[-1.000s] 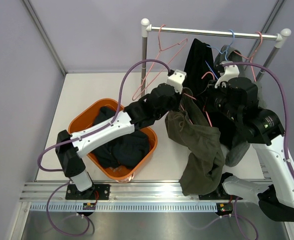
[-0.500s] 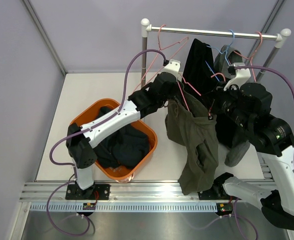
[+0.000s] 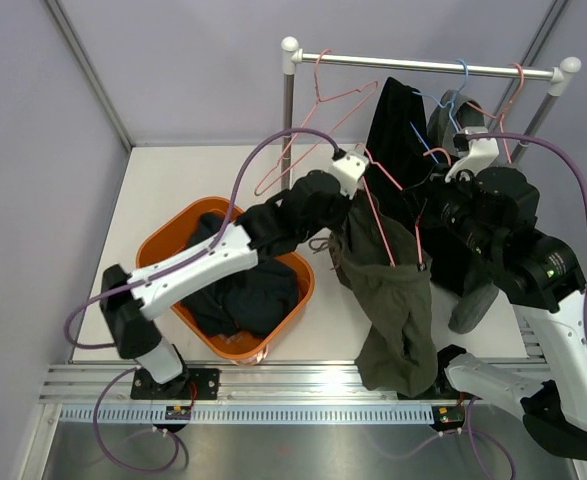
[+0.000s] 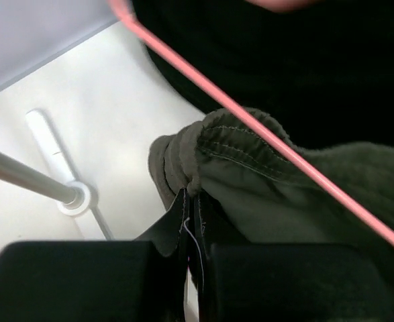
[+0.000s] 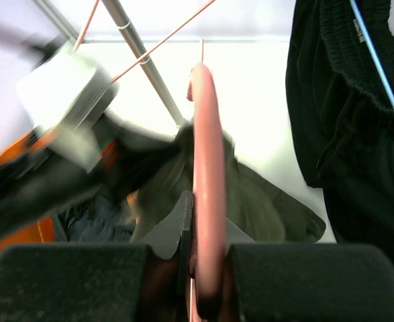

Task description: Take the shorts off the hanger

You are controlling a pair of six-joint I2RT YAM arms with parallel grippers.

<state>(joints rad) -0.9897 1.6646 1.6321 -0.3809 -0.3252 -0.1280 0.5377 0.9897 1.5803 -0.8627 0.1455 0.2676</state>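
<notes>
White desk (image 3: 173, 180), lavender walls. Over the desk's right half, olive shorts (image 3: 393, 300) draped from pink hanger (image 5: 209, 147), hem down near the front edge. On their waistband, left hand (image 4: 191, 208) clenched; on the hanger's wire, right hand (image 5: 207, 261) clamped. Behind, toward the back right corner, black shorts (image 3: 395, 120) hung on the rail (image 3: 423, 66). Toward the left edge, orange basket (image 3: 235, 350) holding more dark shorts (image 3: 248, 295).

A robotics lab cell: plain lavender partition walls (image 3: 33, 200), a white tabletop (image 3: 183, 185), an aluminium mounting rail (image 3: 303, 378).
</notes>
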